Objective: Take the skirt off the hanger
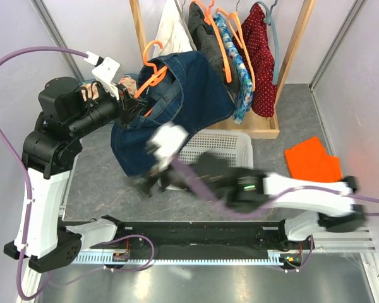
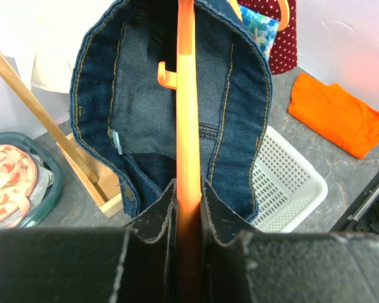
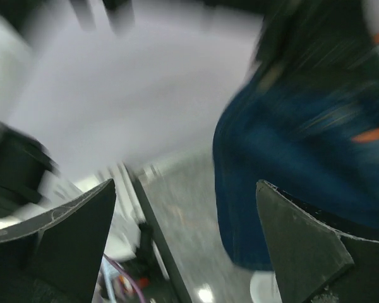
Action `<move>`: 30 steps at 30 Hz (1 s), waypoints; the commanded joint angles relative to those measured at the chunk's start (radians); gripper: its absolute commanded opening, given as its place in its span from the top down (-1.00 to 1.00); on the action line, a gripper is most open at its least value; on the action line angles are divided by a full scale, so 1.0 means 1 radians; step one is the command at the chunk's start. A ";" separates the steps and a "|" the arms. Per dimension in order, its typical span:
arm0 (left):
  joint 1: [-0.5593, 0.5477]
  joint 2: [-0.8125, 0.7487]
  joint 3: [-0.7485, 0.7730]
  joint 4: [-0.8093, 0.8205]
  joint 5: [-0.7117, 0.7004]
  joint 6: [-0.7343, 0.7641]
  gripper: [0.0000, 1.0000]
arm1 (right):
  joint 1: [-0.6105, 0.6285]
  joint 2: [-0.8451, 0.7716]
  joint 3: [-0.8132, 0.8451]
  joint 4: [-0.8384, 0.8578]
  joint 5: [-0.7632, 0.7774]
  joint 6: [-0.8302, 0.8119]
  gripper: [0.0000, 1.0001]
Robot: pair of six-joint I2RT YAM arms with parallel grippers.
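The left gripper point(image 2: 188, 189) is clamped tight on the flat bar of the orange hanger point(image 2: 187, 126), one black finger point(image 2: 159, 211) pressed on each side. The hanger sits up off the table, and the denim skirt point(image 2: 240, 113) drapes around it with the waistband gaping open and the inside seams showing. From above, the skirt point(image 1: 189, 88) hangs from that hanger point(image 1: 153, 69) just ahead of the left gripper point(image 1: 131, 108), its hem down over the far left corner of the white basket point(image 1: 227, 148). The right gripper point(image 3: 184, 186) is spread wide with nothing between its fingers; it is blurred, with blue denim just beyond its right finger. An orange cloth point(image 1: 311, 159) lies well to the right on the table point(image 1: 95, 183).
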 commanded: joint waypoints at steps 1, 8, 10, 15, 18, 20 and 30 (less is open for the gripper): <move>0.004 -0.017 0.070 0.165 -0.012 -0.033 0.97 | 0.013 0.135 -0.067 0.013 0.132 -0.009 -0.96; 0.002 -0.028 0.067 0.168 -0.005 -0.036 0.97 | 0.018 0.213 -0.106 0.128 0.229 -0.012 -0.96; 0.002 -0.034 0.061 0.167 -0.001 -0.059 0.96 | 0.021 0.215 -0.120 0.196 0.256 -0.028 -0.96; 0.002 -0.037 0.060 0.170 0.004 -0.064 0.97 | 0.038 0.253 -0.167 0.360 0.384 -0.058 -0.96; 0.001 -0.037 0.064 0.170 0.002 -0.071 0.96 | 0.048 0.314 -0.143 0.415 0.462 -0.073 -0.96; 0.001 -0.039 0.066 0.170 -0.001 -0.073 0.97 | 0.051 0.353 -0.132 0.478 0.511 -0.079 -0.96; 0.001 -0.056 0.058 0.168 0.010 -0.065 0.96 | 0.053 0.462 -0.026 0.595 0.494 -0.142 0.65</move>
